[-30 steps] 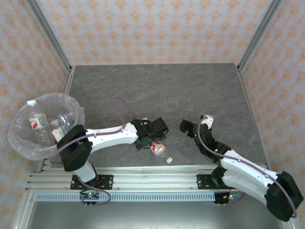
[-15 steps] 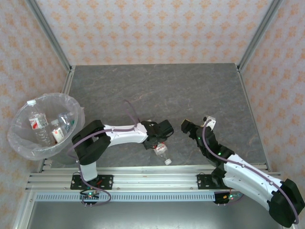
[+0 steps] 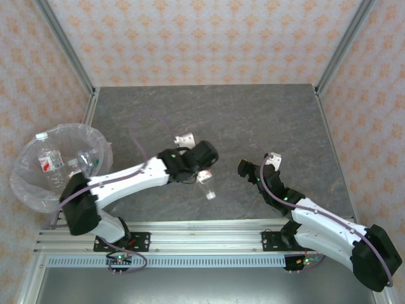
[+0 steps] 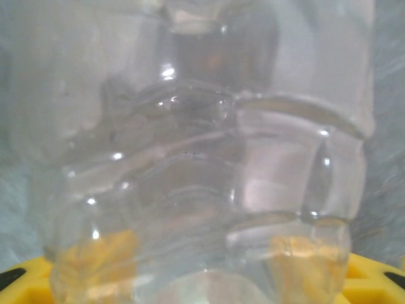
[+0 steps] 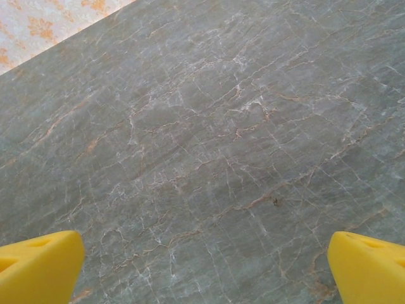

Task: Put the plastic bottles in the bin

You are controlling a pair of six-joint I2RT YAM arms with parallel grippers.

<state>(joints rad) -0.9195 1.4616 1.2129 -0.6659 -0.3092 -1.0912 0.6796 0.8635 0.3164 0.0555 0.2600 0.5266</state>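
Bottle first: the left tool point(image 3: 200, 171) pinches a clear ribbed plastic bottle point(image 4: 202, 171) between its yellow fingertips point(image 4: 31, 288), near the middle of the grey marbled table point(image 3: 253, 114). Its white cap point(image 3: 209, 194) points toward the near edge, and the body seems held clear of the surface, though the overhead view is poor here. The round see-through bin point(image 3: 25, 190), lined with crinkly clear plastic, sits well apart at the left with other bottles point(image 3: 48, 159) inside. The right tool point(image 5: 205, 266) hangs over bare table, jaws spread wide.
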